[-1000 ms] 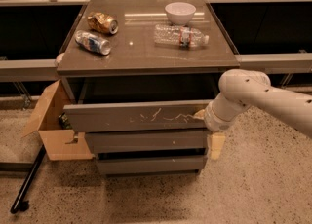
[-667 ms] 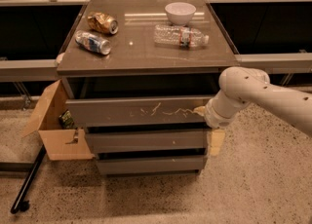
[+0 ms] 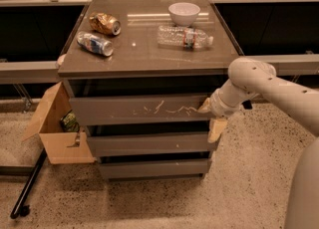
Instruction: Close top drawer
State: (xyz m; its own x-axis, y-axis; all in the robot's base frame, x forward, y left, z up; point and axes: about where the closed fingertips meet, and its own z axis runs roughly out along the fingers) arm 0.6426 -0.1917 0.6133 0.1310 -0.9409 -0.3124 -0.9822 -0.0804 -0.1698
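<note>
Well, nearest the camera at 6 o'clock lies the speckled floor [image 3: 149, 205], with a black pole [image 3: 27, 185] slanting across it at 8 o'clock. Just beyond the pole, at 9 o'clock, an open cardboard box [image 3: 60, 141] stands against the left side of the grey cabinet [image 3: 149, 68], and a green packet [image 3: 70, 122] shows inside it. Two plain drawer fronts, the bottom drawer [image 3: 154, 168] and the middle drawer [image 3: 149, 143], sit stacked at the cabinet's foot. Above them, about the centre of the view, is the top drawer [image 3: 114, 111], its flat front marked with whitish scratches toward the right; a dark gap shows between its upper edge and the tabletop. The white arm [image 3: 271, 91] reaches in from 3 o'clock, and the gripper [image 3: 210, 118] sits at the drawer's right end. Its two tan fingers [image 3: 217, 129] are spread apart and hold nothing: the upper one touches the drawer front beside the scratches, while the lower one hangs just off the right corner of the middle drawer. Further back, on the tabletop, a silver and blue can [image 3: 94, 43] lies on its side at 10 o'clock, with a crushed gold can [image 3: 104, 23] just behind it. A clear plastic bottle [image 3: 183, 36] lies at 1 o'clock, and a white bowl [image 3: 184, 13] stands upright just beyond it, toward 12 o'clock
</note>
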